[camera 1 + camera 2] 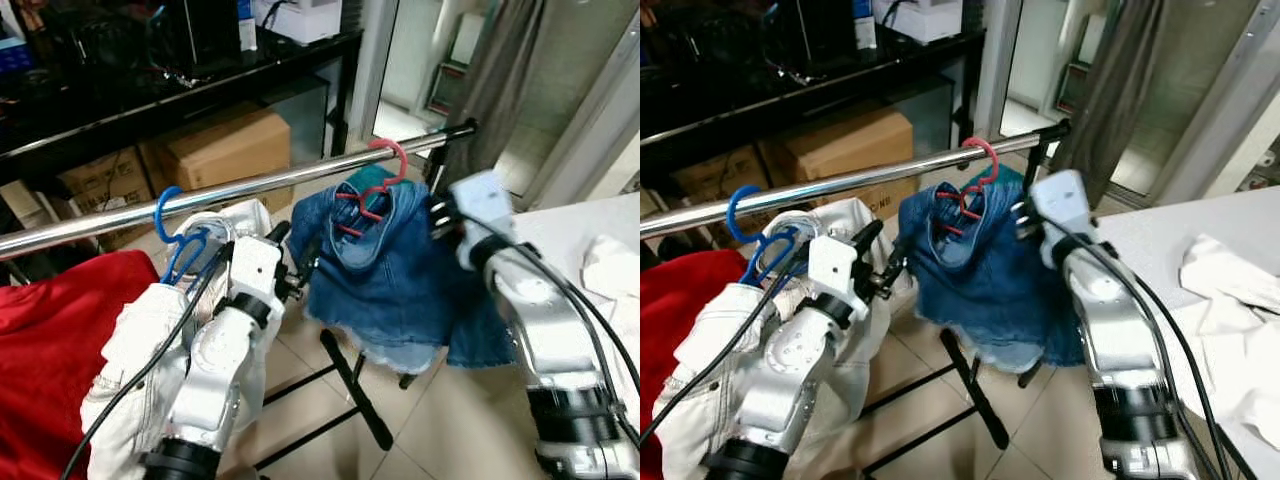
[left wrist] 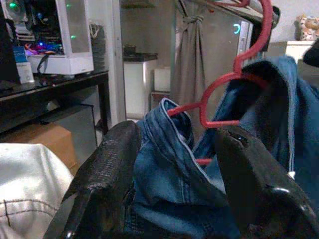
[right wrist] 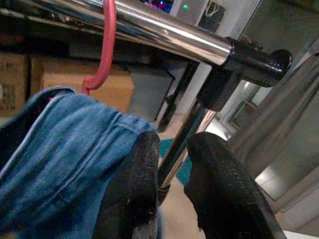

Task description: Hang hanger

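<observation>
Progress looks nearly complete: the red hanger (image 1: 383, 172) has its hook over the chrome rail (image 1: 250, 188), and the blue denim garment (image 1: 385, 265) it carries hangs below. What seems left is backing both arms away, perhaps after checking that the denim sits evenly.

In the left wrist view the left gripper (image 2: 177, 184) has its fingers spread wide, with a fold of denim lying between them; whether the pads touch the cloth I cannot tell, but they are not clamped on it. The hanger's red loops sit just beyond and above these fingers. The right gripper (image 3: 172, 184) has its fingers almost together, with only a narrow gap, through which the rack's upright post shows. The denim lies against the outer side of one finger, not between the two, so this gripper appears to hold nothing.

Just above and ahead of the right gripper is the black end fitting (image 3: 251, 62) of the rail, so the hook hangs near the rail's end, and a pull toward that end could slide it off. Behind the left gripper hangs a white garment (image 1: 150, 340) on a blue hanger (image 1: 180, 235), close by. Below both grippers the rack's black feet (image 1: 350, 385) cross the tiled floor (image 1: 440, 430), and a white surface (image 1: 580, 225) lies beside the right arm. Open room is mostly straight back toward the robot.
</observation>
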You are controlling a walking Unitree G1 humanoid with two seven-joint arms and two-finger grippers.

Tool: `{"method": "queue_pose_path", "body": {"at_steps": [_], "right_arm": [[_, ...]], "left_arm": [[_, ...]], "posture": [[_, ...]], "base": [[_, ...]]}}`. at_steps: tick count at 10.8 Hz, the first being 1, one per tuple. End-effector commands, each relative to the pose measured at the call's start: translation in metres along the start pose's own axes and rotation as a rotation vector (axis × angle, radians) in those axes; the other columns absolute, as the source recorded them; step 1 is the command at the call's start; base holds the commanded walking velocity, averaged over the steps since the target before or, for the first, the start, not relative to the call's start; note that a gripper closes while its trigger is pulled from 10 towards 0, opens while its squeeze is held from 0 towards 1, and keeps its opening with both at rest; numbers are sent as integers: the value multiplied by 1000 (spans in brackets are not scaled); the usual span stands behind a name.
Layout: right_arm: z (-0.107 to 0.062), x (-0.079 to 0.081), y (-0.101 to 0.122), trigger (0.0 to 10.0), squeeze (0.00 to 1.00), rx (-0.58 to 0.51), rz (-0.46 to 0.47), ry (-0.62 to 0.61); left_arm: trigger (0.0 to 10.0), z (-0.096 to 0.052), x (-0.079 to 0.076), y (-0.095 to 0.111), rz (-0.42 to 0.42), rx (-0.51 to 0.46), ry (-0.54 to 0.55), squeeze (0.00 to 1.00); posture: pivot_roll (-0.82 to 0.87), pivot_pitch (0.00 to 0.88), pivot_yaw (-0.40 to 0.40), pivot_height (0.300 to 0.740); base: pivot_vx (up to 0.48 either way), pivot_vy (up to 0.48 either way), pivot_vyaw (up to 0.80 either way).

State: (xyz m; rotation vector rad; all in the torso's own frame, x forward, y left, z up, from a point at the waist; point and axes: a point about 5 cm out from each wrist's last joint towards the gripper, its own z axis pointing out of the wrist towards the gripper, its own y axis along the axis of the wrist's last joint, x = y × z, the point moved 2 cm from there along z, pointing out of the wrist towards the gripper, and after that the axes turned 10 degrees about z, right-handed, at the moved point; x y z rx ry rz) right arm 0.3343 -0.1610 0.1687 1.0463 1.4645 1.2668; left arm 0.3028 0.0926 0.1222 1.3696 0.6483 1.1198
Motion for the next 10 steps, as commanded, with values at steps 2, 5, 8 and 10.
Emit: {"method": "queue_pose_path", "body": {"at_steps": [2, 5, 8, 10], "right_arm": [[-8, 9, -3, 10000, 0, -13, 18, 34], [-41, -10, 8, 10000, 0, -232, -24, -136], [-76, 1, -4, 10000, 0, -310, 65, -215], [-97, 10, -23, 10000, 0, -260, 62, -200]], "left_arm": [[10000, 3, -1, -1, -10, 10, -6, 0], [10000, -3, 3, -2, -62, 26, 86, 0], [10000, -11, -3, -7, -80, 67, 79, 0], [10000, -28, -4, -10, -145, 112, -7, 0]], "posture": [[77, 0, -35, 723], [76, 0, -41, 723], [62, 4, -34, 723], [50, 14, -26, 723]], "base": [[0, 0, 0], [0, 0, 0], [0, 0, 0], [0, 0, 0]]}}
